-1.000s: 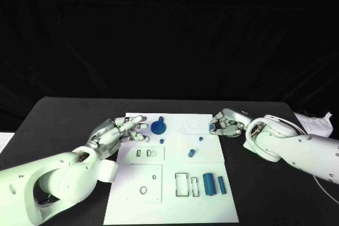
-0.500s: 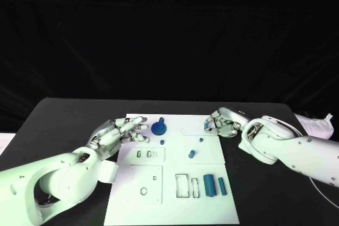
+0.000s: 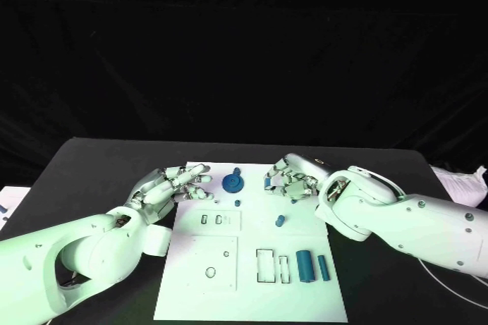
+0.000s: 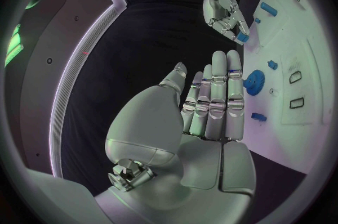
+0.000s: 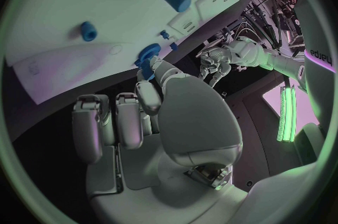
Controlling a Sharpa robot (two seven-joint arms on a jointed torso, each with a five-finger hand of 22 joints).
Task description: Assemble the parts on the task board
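Right hand (image 3: 288, 182) over the far middle of the task board (image 3: 254, 297), fingers (image 5: 149, 92) curled in around a small blue part (image 3: 269, 183); part pinched at the fingertips, seen blue against the silver in the left wrist view and poking out past the thumb in the right wrist view. Left hand (image 3: 168, 187) at the board's left edge above the tabletop (image 3: 92, 170), fingers (image 4: 218, 86) stretched out nearly straight and side by side, gripping nothing, tips just beside the blue gear-like part (image 3: 233, 180) but apart from it. Gear-like part standing on the board between the two hands. Small blue piece (image 3: 237, 203) just nearer than the gear, another short blue piece (image 3: 278, 221) nearer the board's middle. Two longer blue cylinders (image 3: 312, 267) lying side by side at the board's near right, next to outlined rectangular slots (image 3: 264, 264).
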